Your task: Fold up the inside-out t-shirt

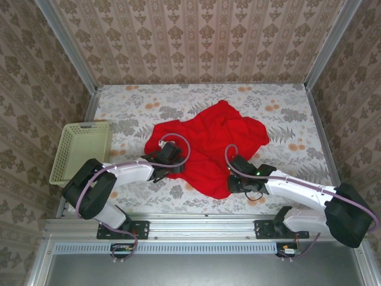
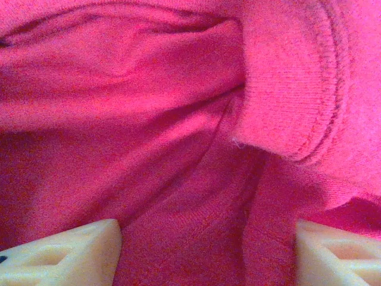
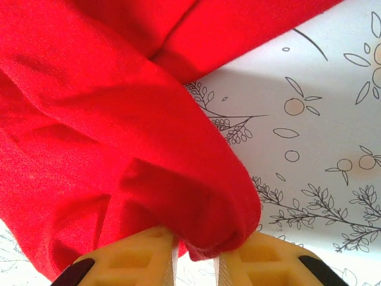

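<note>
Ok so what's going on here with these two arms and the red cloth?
Two robot arms are working on a crumpled red t-shirt lying on the flower-patterned table. The right gripper has its jaws part open at a fold at the shirt's near edge. The left gripper sits low over the shirt's left part with jaws open, gripping nothing. The shirt is not yet folded. A pale basket stands off to the left.
</note>
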You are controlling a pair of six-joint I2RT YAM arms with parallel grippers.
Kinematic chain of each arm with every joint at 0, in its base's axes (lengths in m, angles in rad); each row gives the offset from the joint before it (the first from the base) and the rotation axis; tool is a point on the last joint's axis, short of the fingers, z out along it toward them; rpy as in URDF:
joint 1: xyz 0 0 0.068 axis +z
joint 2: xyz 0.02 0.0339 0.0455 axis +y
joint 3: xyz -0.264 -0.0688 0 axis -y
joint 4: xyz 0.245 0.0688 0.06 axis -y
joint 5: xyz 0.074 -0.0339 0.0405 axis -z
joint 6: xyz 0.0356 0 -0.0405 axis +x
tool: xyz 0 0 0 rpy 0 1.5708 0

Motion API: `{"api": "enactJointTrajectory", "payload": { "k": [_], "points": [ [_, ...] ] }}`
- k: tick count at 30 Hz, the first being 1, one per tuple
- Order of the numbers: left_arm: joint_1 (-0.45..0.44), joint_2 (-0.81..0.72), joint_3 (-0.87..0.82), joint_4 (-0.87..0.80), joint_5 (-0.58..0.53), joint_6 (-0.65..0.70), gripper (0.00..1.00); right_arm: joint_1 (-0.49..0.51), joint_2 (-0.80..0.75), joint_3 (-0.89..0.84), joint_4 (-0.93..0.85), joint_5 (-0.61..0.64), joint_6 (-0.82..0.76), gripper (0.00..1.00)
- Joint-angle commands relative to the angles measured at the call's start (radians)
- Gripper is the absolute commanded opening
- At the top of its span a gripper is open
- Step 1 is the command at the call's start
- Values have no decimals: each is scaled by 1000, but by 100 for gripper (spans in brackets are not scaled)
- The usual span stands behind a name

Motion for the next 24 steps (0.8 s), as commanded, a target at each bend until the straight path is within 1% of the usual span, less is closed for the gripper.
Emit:
{"api": "enactJointTrajectory", "payload": {
  "k": [1, 4, 9, 12, 15, 18, 20, 24],
  "points": [
    [18, 22, 1, -54, -2, 10, 70, -2, -21, -8, -27, 29, 7, 26],
    [24, 21, 4, -56, 3, 12, 70, -4, -33, -32, -2, 6, 17, 31],
    [25, 23, 0, -45, 7, 10, 70, -3, -13, -54, 62, -26, 31, 31],
    [25, 27, 3, -47, 11, 11, 70, -3, 7, -45, 79, -35, 32, 26],
    [25, 28, 2, -51, 8, 12, 70, -3, -9, -38, 68, -27, 28, 20],
    [26, 29, 1, -54, 1, 12, 70, -4, -43, -22, -2, 23, 22, 12],
    [30, 31, -1, -60, -8, 11, 70, -3, -63, 9, -102, 84, 20, 8],
    [40, 31, -8, -68, -22, 7, 70, -8, -91, 89, -292, 207, 31, 5]
  ]
}}
